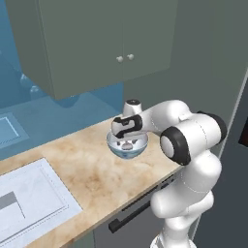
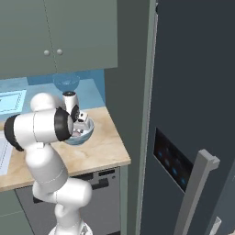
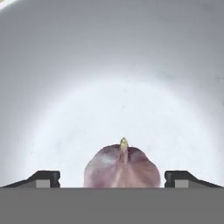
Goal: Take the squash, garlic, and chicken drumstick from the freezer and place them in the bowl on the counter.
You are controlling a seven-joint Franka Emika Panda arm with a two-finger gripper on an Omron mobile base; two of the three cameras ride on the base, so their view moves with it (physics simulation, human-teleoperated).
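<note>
The tool (image 3: 112, 179) hangs inside the bowl (image 3: 109, 65), its two dark fingertips (image 3: 43, 178) spread wide, one to each side of the garlic (image 3: 122, 168) with a clear gap on both sides, so nothing is gripped. The garlic, a pinkish-white bulb with a small yellowish stem tip pointing up, rests on the bowl's white inner floor between the fingertips.

From the left base view, the white arm reaches forward and down, and the tool (image 1: 127, 143) dips into the bowl (image 1: 138, 148), which is round with a pale blue patterned outside. The bowl sits on the bench (image 1: 92, 174), a light beige marbled surface, near its far right end, close to the wall. A pale sink is set into the bench well to the left of the bowl. Grey-green wall cupboards (image 1: 97, 43) hang above.

From the right base view, the bowl (image 2: 87, 133) shows partly behind the arm's white elbow. The tall dark slate-grey freezer (image 2: 193, 114) stands to the right of the bench (image 2: 101, 147), its door open, with a pale bar handle (image 2: 195, 190) on its front.
</note>
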